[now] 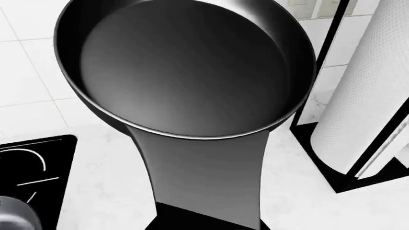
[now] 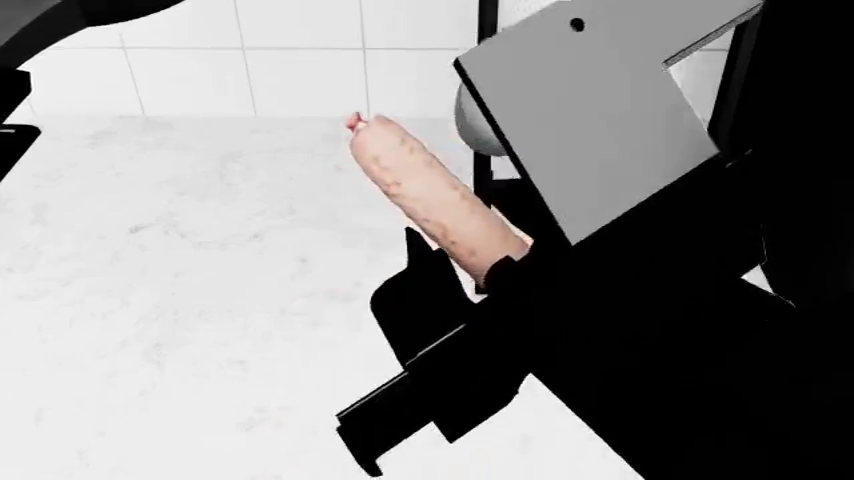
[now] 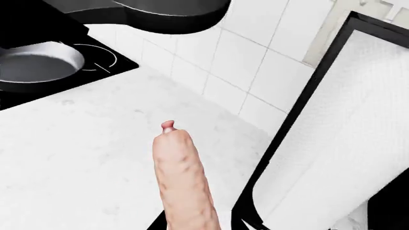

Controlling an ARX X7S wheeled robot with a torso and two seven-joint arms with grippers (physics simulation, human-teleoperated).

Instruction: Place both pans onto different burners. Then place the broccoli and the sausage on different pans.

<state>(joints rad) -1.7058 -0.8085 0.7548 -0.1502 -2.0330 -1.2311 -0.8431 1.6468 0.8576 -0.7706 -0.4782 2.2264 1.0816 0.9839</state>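
- Currently the right gripper (image 2: 501, 275) is clamped on the sausage (image 2: 430, 200); head view shows the pink-beige cylinder rising out of the dark fingers, free pinched end pointing toward the tiled back wall, clear above the white marble counter (image 2: 174, 300).
- Right wrist view: sausage (image 3: 184, 182) runs up from the near edge of the frame; its lower end is out of frame at the gripper.
- Left wrist view: a pan (image 1: 185, 67) fills most of the frame, bowl bare, flat handle running back toward the camera. The pan sits above the white counter (image 1: 108, 177), well off the surface. The left gripper's jaws are clamped on the handle, as the pan is held up.
- A second pan (image 3: 38, 64) sits on the black cooktop (image 3: 121, 64) at the counter's far left, in the right wrist view, beside a white burner ring (image 3: 105, 55).
- The raised pan's dark underside (image 3: 172, 12) shows in the right wrist view, above the cooktop's right edge.
- Cooktop corner (image 1: 38, 163) with part of a burner outline also appears in the left wrist view.
- A paper towel roll (image 3: 332, 143) in a black stand stands at the counter's back right, near the sausage; also seen beside the raised pan (image 1: 364, 96).
- Broccoli: not seen in any view.
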